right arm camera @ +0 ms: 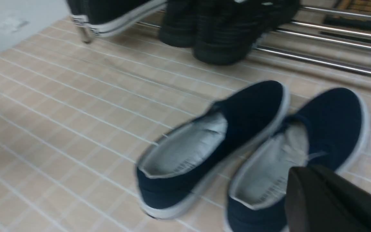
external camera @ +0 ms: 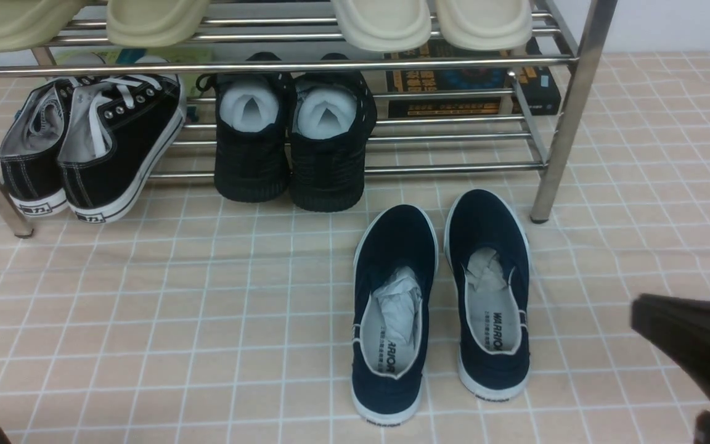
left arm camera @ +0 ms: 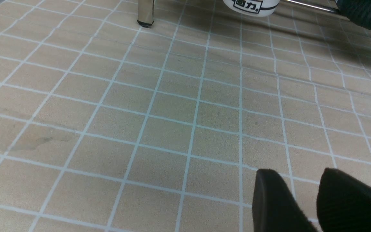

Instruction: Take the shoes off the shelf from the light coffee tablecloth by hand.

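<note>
A: In the front view, where did the pair of navy-blue canvas slip-ons with white rubber soles [external camera: 441,302] sit?

B: Flat on the beige-tan tablecloth with its grid of thin white lines [external camera: 145,308], toes toward the far edge, just in front of the low chrome-tube shelf [external camera: 567,117] near its right front leg, off the bars. The black lace-up sneakers with white laces [external camera: 90,148] and the all-black textured shoes with white stuffing [external camera: 293,142] were propped on the lower tier, with cream foam slippers [external camera: 386,21] above.

A: And the right gripper [external camera: 700,345]?

B: Only a dark piece showed near the right edge, apart from the shoes. I could not tell how far its jaws stood apart.

A: The left wrist view?

B: The left gripper [left arm camera: 304,199] hung over bare cloth towards the near-left corner, two black fingertips [left arm camera: 269,193] with a gap between them, released, holding and touching nothing.

A: The right wrist view?

B: Blurred. One black finger [right arm camera: 327,199] lay across the picture at the heel of one slip-on; I could not say whether it touched. Nothing was visibly held.

A: How would the shoes handle?

B: I judged them light, with soft canvas uppers that yield under a pinch and stiffer rubber soles. The crumpled paper stuffing [external camera: 399,302] props the toe only, so the heel collar or side wall at the opening looked the best hold, one jaw inside.
</note>
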Robot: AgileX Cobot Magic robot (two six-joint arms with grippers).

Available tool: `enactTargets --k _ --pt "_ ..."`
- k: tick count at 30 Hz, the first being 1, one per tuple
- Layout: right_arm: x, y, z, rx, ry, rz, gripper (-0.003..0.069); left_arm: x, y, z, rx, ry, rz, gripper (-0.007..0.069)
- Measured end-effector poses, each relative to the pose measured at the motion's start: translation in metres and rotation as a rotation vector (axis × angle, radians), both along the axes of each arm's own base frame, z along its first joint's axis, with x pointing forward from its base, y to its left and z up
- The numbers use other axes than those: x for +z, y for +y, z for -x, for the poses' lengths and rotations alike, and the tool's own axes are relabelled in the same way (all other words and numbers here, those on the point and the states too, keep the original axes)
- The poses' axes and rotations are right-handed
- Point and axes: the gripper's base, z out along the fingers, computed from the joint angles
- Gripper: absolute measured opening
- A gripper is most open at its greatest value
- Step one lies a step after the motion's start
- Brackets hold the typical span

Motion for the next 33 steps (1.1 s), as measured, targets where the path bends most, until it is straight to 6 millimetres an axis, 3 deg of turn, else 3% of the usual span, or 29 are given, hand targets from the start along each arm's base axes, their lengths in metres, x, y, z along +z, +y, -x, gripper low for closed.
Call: enactTargets --k 9,18,33 --pt "-0.052 -0.055 0.038 -0.303 -0.112 0.070 0.0010 0.000 0.000 0.000 0.000 0.000 0.000 0.0240" --pt "-0.095 -0.070 0.055 -0.483 -0.090 0.093 0.0014 0.000 0.000 0.000 0.000 0.000 0.000 0.0240" --pt "-0.098 -0.073 0.057 -0.545 -0.022 0.098 0.0031 0.000 0.000 0.000 0.000 0.000 0.000 0.0240"
